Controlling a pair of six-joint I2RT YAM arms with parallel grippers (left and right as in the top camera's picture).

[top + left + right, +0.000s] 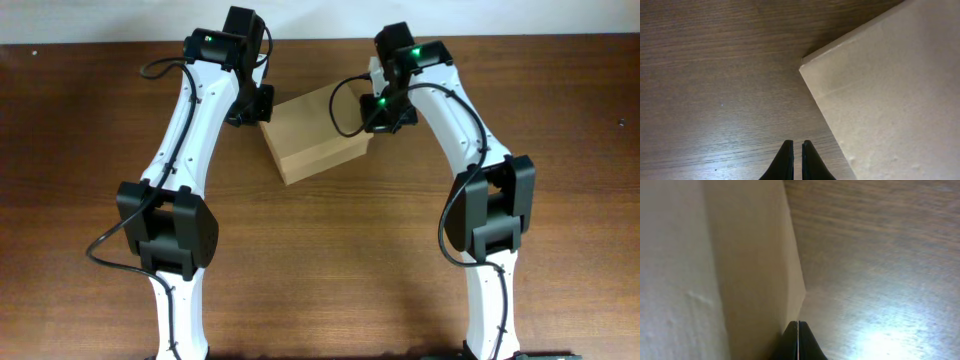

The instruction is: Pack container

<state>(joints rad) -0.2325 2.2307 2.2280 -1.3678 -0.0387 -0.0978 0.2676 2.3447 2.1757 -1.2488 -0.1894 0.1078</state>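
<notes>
Between both arms on the tabletop (330, 260), the box (315, 135) is lying closed, long axis running left-right, its right end angling away from the arm bases. Left end effector (794, 161) is sitting pinched together near a box corner; right end effector (798, 340) is likewise closed, just beside the box's side.

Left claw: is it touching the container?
Apart. The left wrist view shows a strip of bare table between the left claw and the container, whose edge lies off to the claw's side.

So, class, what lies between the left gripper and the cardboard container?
Only a strip of bare wooden table. The left wrist view shows the left gripper short of the container, not touching it.
</notes>
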